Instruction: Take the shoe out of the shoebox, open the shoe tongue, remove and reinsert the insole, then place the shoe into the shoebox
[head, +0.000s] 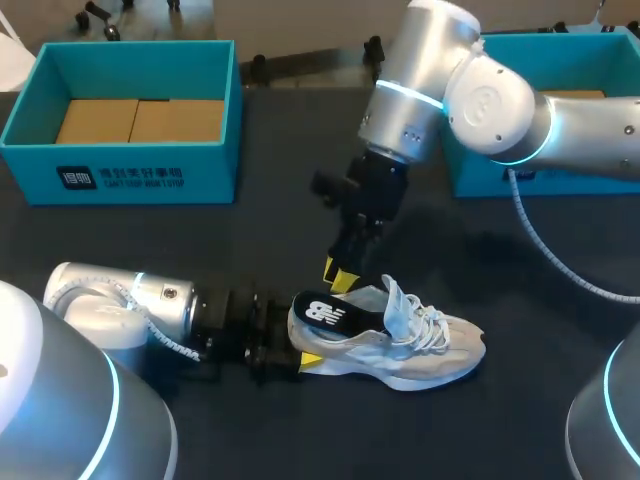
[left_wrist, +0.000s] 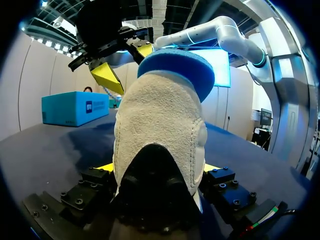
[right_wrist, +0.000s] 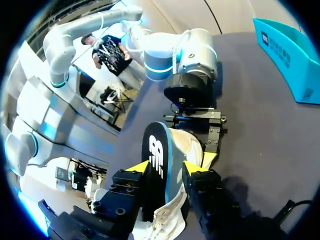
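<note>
"Starting with the shoe (head: 420, 350): where was it?"

"Out of the box. It stood on its sole on the dark table (head: 250, 240), low and a little right of centre in the head view. The heel pointed to the left edge and the toe to the right. The laces (head: 425, 325) lay loose over the top."

"And the shoebox?"

"The teal shoebox (head: 130, 178) sat at the upper left, well apart from the shoe, with brown cardboard (head: 140, 120) on its floor. A second teal box (head: 480, 170) showed at the upper right, partly behind the right arm (head: 500, 110)."

"What did the left gripper have?"

"The left gripper (head: 297, 338) came in low from the lower left and was clamped on the heel. In its own wrist view the heel filled the space between the fingers, with a yellow tip (left_wrist: 105, 167) pressed to each side."

"The insole?"

"The insole (head: 325, 313) was black on top with a white mark and blue beneath. It stuck up out of the shoe's opening at the heel end, its front part hidden inside."

"And the right gripper?"

"The right gripper (head: 338, 276) hung down from the upper right, tips just above the insole's raised end. In its wrist view the insole (right_wrist: 156, 155) stood edge-on between the two yellow tips, but the fingers were apart, not clamped. The left wrist view showed one tip (left_wrist: 107, 75) well clear of the blue edge."
</note>
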